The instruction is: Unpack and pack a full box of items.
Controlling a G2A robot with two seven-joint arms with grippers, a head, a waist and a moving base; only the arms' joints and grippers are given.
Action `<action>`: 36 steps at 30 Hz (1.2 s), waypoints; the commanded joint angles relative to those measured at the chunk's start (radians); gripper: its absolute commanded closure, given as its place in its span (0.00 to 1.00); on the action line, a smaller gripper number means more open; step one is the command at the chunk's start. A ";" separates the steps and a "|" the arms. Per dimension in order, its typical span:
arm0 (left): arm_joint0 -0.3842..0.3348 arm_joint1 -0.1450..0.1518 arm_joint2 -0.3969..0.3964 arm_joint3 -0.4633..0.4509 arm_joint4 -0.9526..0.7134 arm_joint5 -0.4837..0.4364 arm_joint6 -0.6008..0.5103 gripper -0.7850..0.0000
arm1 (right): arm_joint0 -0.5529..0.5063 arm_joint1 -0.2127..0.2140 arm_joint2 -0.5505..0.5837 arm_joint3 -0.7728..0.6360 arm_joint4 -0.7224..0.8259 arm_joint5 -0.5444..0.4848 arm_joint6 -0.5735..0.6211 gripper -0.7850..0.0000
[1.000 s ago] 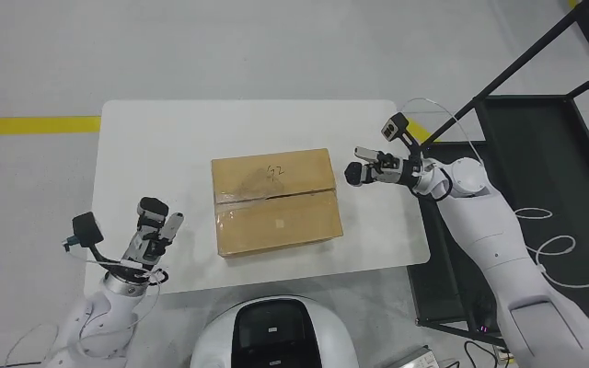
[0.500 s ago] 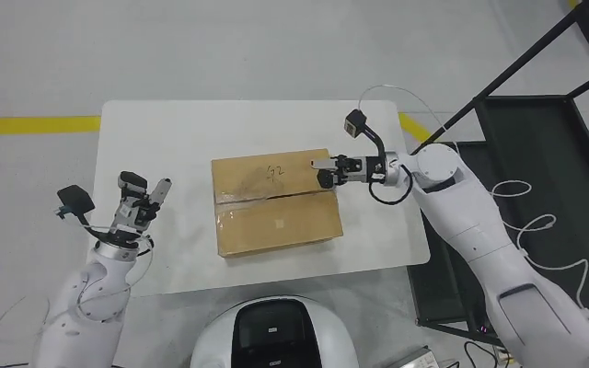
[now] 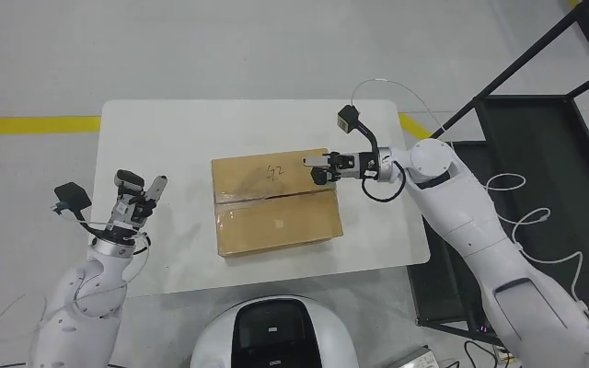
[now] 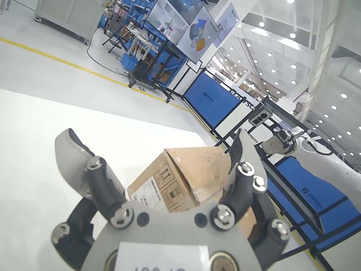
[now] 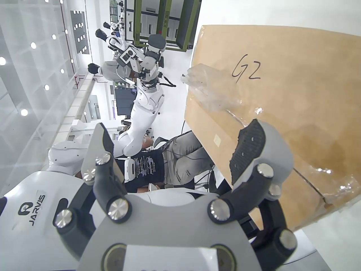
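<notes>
- Table [image 3: 138, 129]: white. The box sits mid-table with bare surface on all sides.
- Box [image 3: 276, 202]: brown cardboard, closed, flaps meeting at a lengthwise seam across the top.
  - Stiff walls, but I expect the top flaps to flex if pushed near the seam.
  - The task calls it full, so I'm assuming it's heavy. It's too wide for one gripper to pinch.
  - To shift it, squeeze the two short ends between both arms, low on the walls.
- Right gripper [image 3: 318, 169]: hovers over the far right part of the box top, jaws spread wide, holding nothing.
- Left gripper [image 3: 141, 182]: by the table's left edge, well apart from the box, jaws wide apart, also empty.
- Tape [image 5: 208, 85]: clear, crumpled and lifting off the seam beside the handwritten mark, wrinkled again at the other end.
  - Slick and thin, likely to tear.
  - The raised clump is the best grab point for opening. Pinch it and peel along the seam.
</notes>
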 commanded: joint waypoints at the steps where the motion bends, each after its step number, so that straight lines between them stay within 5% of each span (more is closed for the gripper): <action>1: -0.001 0.001 -0.011 -0.005 0.021 0.023 -0.015 0.00 | -0.013 -0.001 0.003 -0.013 0.005 0.010 -0.025 0.00; 9: -0.062 0.030 -0.129 0.011 0.115 -0.093 -0.178 0.00 | -0.003 -0.019 -0.035 -0.126 0.029 0.103 -0.072 0.00; 19: -0.157 0.069 -0.214 0.081 -0.006 -0.265 -0.464 0.00 | 0.073 -0.074 -0.211 -0.215 -0.116 0.231 -0.161 0.00; 36: -0.169 0.073 -0.221 0.099 -0.070 -0.269 -0.473 0.00 | 0.171 -0.164 -0.333 -0.072 -0.160 0.296 -0.305 0.00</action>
